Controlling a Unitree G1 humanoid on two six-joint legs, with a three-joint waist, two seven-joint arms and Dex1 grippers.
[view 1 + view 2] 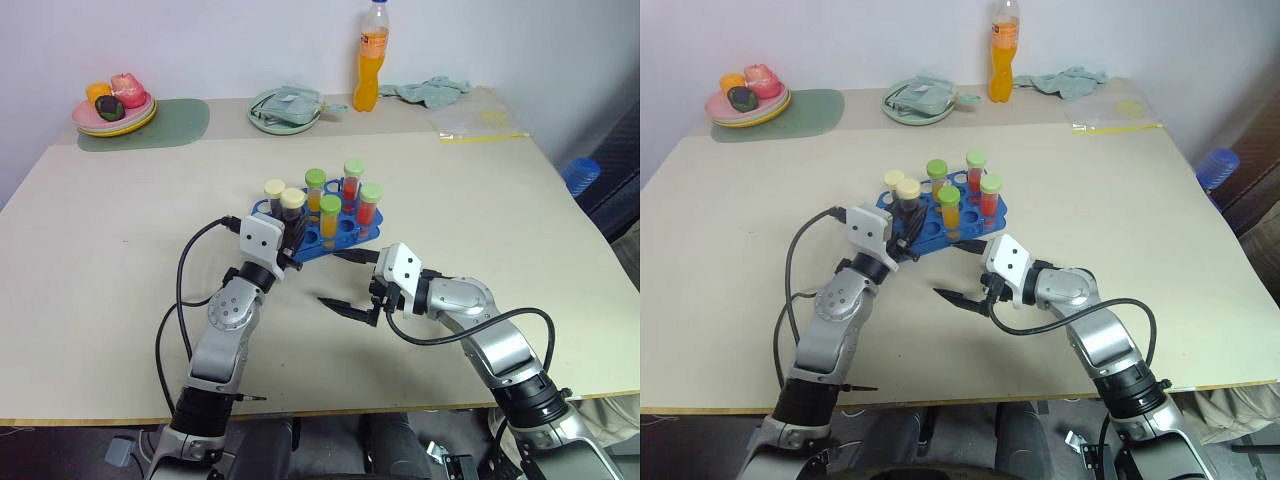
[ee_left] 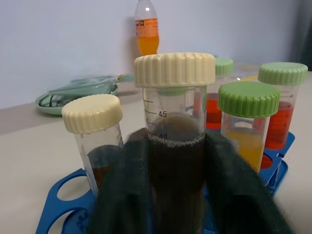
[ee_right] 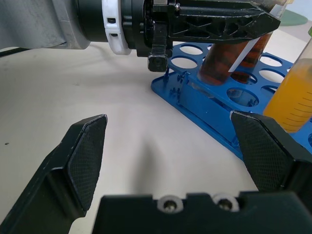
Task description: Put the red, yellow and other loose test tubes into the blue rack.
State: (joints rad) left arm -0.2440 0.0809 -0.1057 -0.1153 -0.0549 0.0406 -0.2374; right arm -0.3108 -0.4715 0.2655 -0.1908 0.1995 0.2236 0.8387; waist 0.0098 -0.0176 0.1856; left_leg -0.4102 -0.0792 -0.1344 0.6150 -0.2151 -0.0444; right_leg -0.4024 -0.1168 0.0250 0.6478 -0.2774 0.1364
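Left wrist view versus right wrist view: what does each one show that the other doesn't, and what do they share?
Left wrist view: the tubes' cream caps and green caps, printed graduation marks, the orange drink bottle and a green plate behind. Right wrist view: the left gripper seen from the side at the blue rack, the right gripper, open, and bare table before the rack. Shared: the rack, the dark brown tubes at it, and a yellow-orange tube.

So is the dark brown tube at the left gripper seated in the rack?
Not yet: the dark brown tube is still held raised at the blue rack.
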